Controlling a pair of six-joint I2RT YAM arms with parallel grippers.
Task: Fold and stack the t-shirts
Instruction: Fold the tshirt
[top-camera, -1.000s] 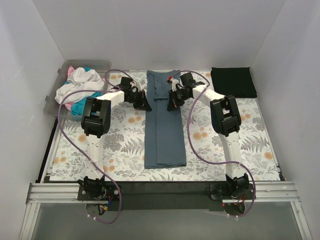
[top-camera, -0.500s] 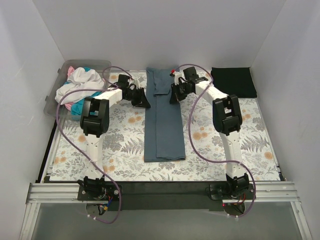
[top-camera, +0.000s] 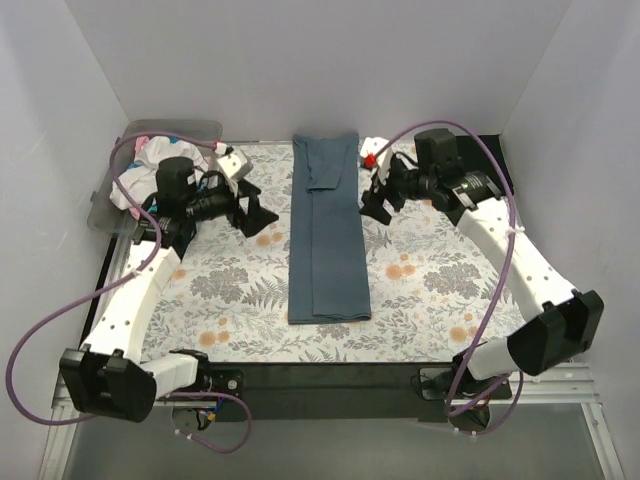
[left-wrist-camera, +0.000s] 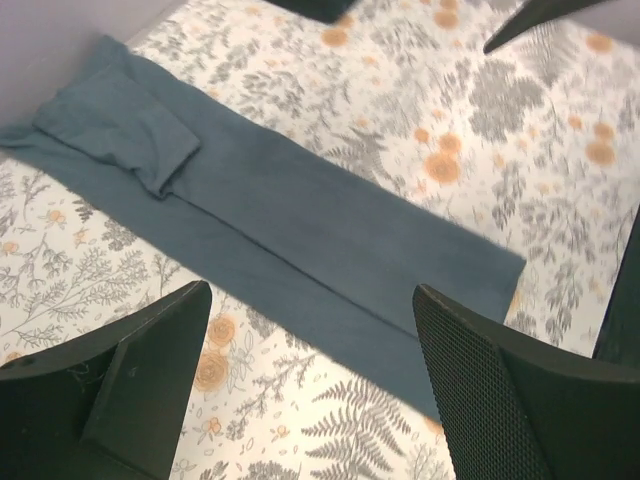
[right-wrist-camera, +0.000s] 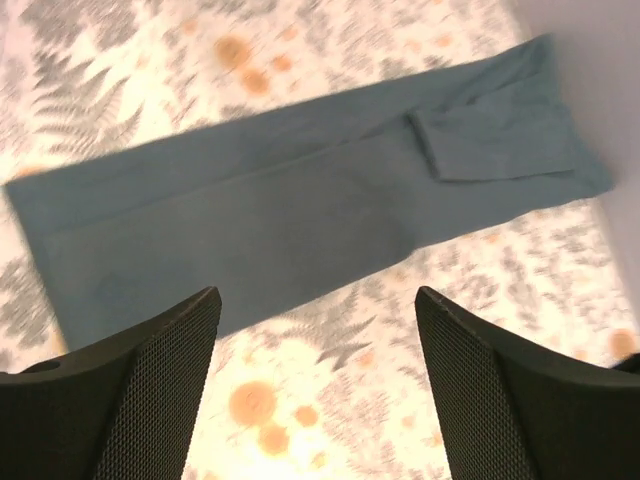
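Top view: the slate blue-grey t-shirt (top-camera: 328, 235) lies folded in a long strip down the middle of the table (top-camera: 430, 290), running from the far edge toward the near edge. The left gripper (top-camera: 255, 214) and right gripper (top-camera: 377, 205) hover on either side of it, not touching.

Left wrist: fingers (left-wrist-camera: 130, 370) spread wide and holding nothing, with the shirt below.

Right wrist: its fingers (right-wrist-camera: 140, 380) are parted too, and empty.

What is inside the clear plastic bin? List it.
In the clear bin, bunched white cloth and a bit of pink cloth show; the left arm hides the rest.
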